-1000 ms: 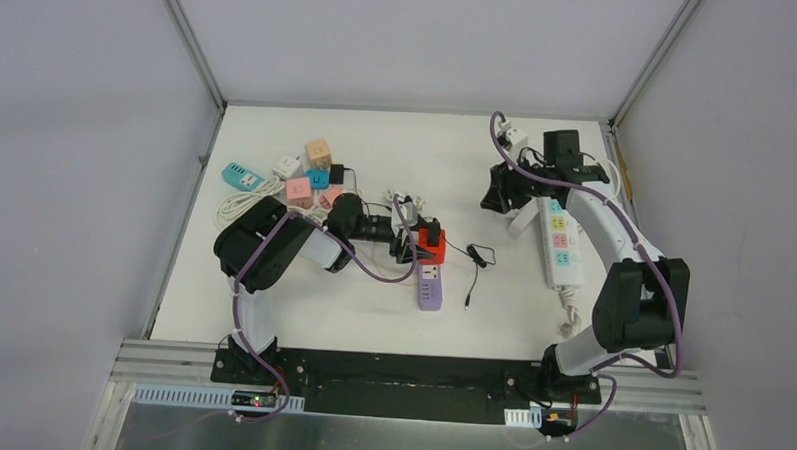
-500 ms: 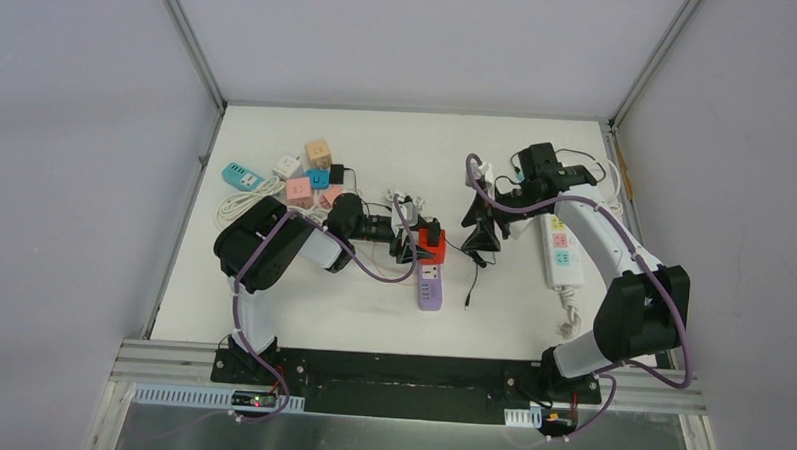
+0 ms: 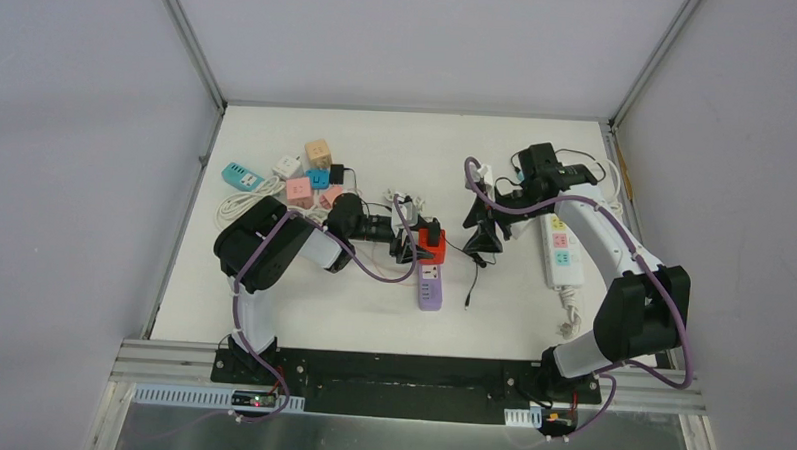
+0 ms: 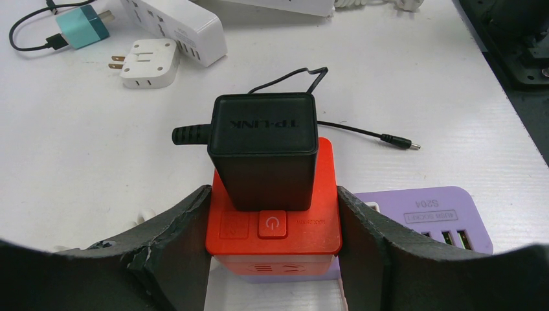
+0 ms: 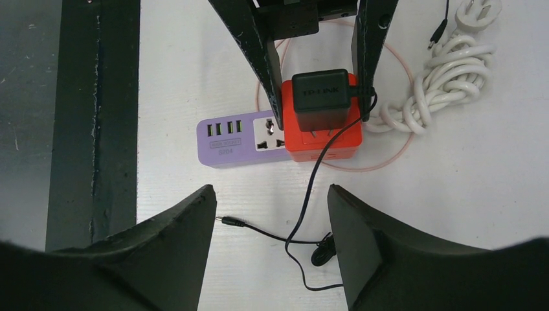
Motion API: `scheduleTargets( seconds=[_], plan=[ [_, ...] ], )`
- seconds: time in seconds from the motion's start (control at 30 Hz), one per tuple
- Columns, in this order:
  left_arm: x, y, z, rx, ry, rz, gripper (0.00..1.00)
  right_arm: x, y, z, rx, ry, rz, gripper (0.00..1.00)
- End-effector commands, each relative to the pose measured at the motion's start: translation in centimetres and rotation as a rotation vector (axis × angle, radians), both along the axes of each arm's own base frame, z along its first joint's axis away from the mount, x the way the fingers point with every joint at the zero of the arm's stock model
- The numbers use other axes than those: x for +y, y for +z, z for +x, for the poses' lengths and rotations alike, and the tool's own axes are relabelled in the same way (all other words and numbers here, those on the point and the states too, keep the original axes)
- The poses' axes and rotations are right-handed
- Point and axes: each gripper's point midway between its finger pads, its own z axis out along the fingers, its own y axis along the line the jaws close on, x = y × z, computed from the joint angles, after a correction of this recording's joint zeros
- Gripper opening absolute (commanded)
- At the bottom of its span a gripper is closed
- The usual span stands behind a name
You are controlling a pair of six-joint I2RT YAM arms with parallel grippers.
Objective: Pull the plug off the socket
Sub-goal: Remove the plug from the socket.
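Black TP-Link plug [image 4: 265,146] seated upright in red socket cube [image 4: 275,236], mid-table, slightly toward the right edge; left gripper [image 4: 272,220] pinches the cube's two sides, plug between its fingers; right gripper [image 5: 270,194] spread wide, empty, hanging just right of the plug.

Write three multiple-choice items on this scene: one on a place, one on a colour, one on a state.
1. Where is the black plug?
A. Seated in the red socket
B. Held aloft
C. Lying loose

2. The strip next to the socket is:
A. green
B. purple
C. yellow

3. The right tool is:
A. shut on the plug
B. shut on a cable
C. open, holding nothing

Answers:
1 A: the plug stands on the socket's top face.
2 B: its purple casing shows in both wrist views.
3 C: its jaws stand wide apart with nothing held.
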Motion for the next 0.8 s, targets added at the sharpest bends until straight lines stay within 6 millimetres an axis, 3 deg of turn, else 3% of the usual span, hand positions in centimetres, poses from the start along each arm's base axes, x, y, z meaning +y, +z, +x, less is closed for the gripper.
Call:
scheduleTargets(
  seconds=[0.0, 0.77],
  plan=[
    [0.24, 0.66, 0.01, -0.056, -0.006, -0.016, 0.00, 0.48, 1.80, 1.31, -0.054, -0.020, 0.024, 0.67],
    [0.51, 0.76, 0.72, -0.072, 0.052, -0.016, 0.04, 0.40, 1.65, 2.13, -0.025, -0.081, 0.003, 0.67]
  ],
)
